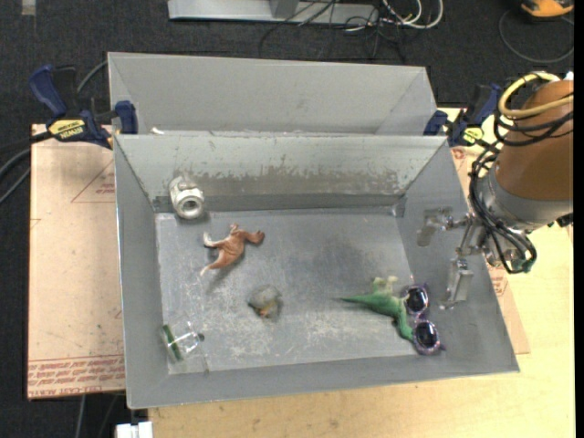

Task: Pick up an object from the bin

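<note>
Leftmost, at the near-left corner of the bin (274, 167) floor: a small clear piece with a green end (181, 340), too small to identify.

Far-left corner: silver roll (187, 196), open end toward the camera. Any print on it cannot be made out.

Right of the roll and nearer: orange-brown toy animal (233, 247) on its side. Its long axis runs diagonally from near left to far right. Which end is the head is hard to tell.

Mid-floor: grey-brown lump (265, 303), shape unclear.

Right part of the floor: green toy dinosaur (383, 301). Its thin tail points left and the body thickens toward the near right. That end meets the purple sunglasses (422, 318) and is partly hidden by them. The sunglasses lie at the foot of the right wall, their two dark lenses one beyond the other, long axis far to near. Their side arms cannot be made out.

Gripper (444, 255): above the sloped right wall, just right of the sunglasses and apart from them. Its two metal fingers stand spread with nothing between them.

Arm (538, 153), under its orange cover, is cut off by the right edge.
</note>
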